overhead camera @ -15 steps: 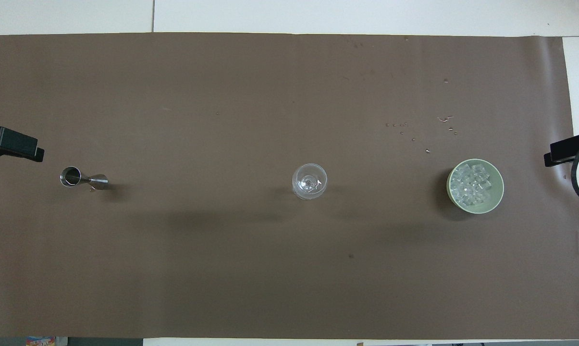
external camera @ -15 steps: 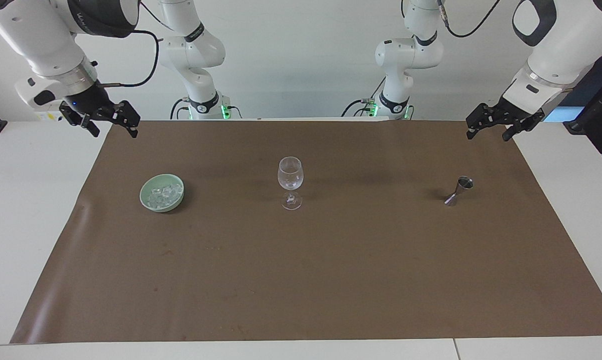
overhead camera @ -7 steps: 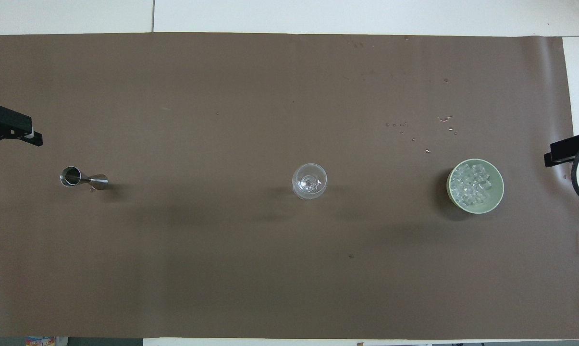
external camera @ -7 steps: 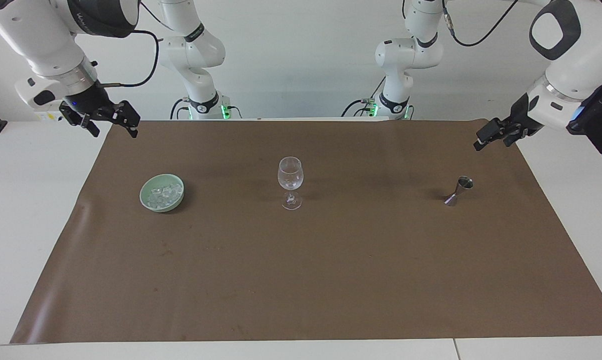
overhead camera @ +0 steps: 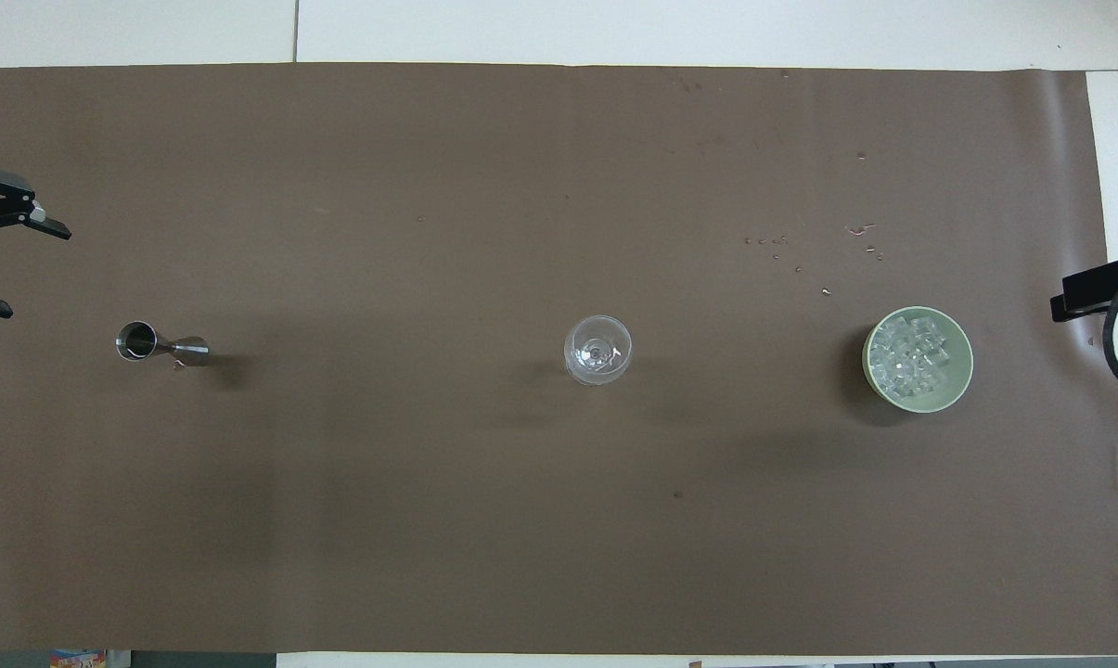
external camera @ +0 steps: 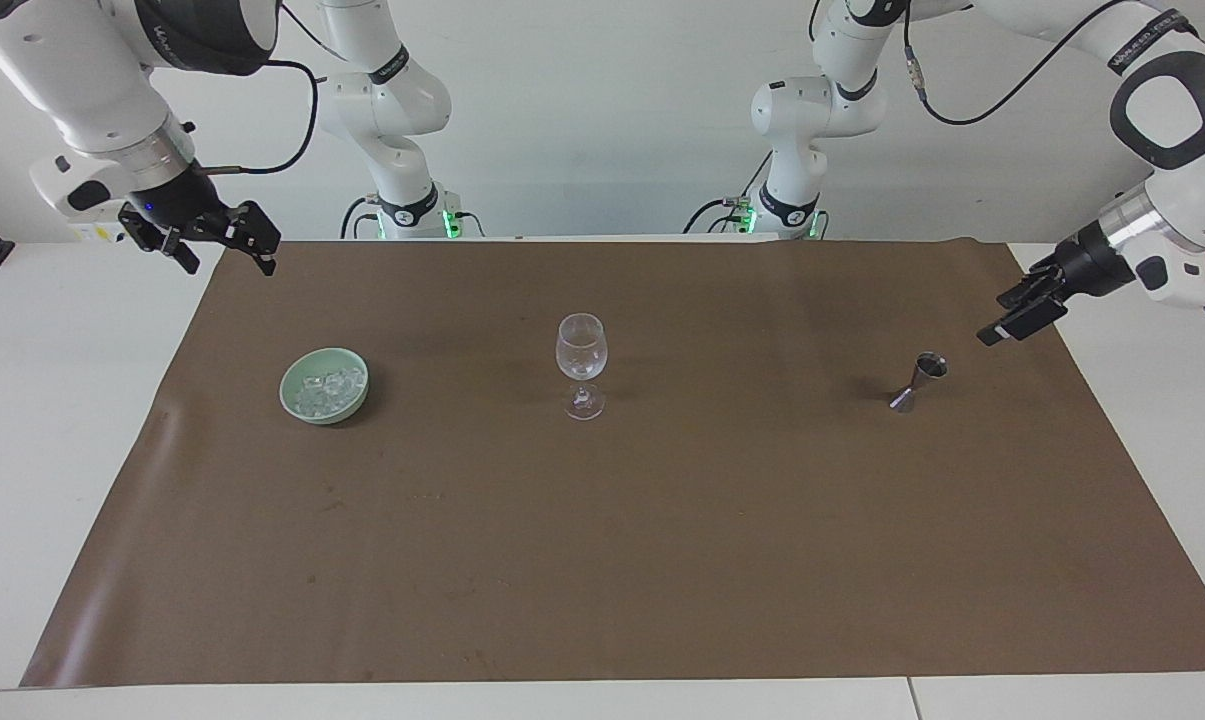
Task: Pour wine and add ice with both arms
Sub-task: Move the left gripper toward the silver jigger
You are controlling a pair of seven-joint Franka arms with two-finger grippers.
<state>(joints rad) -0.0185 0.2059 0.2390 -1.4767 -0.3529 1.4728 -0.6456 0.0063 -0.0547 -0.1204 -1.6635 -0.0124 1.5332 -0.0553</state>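
Observation:
A clear stemmed glass [external camera: 582,365] stands upright mid-mat, also in the overhead view [overhead camera: 597,350]. A pale green bowl [external camera: 286,393] holding clear ice chunks [external camera: 326,384] sits toward the right arm's end; the bowl [overhead camera: 966,371] and ice [overhead camera: 913,353] also show from overhead. A small steel jigger [external camera: 920,380] stands toward the left arm's end [overhead camera: 160,345]. My left gripper [external camera: 1002,325] is open, in the air beside the jigger near the mat's edge [overhead camera: 20,269]. My right gripper [external camera: 227,262] is open and waits over the mat's short edge by its base.
A brown mat [external camera: 602,560] covers most of the white table [external camera: 52,400]. A few small specks [overhead camera: 781,246] lie on the mat, farther from the robots than the bowl. One finger [overhead camera: 1092,289] of the right gripper shows at the overhead view's edge.
The left arm has swung down and toward the jigger, turning its wrist so the open fingers now show spread in the overhead view. The right arm has not moved.

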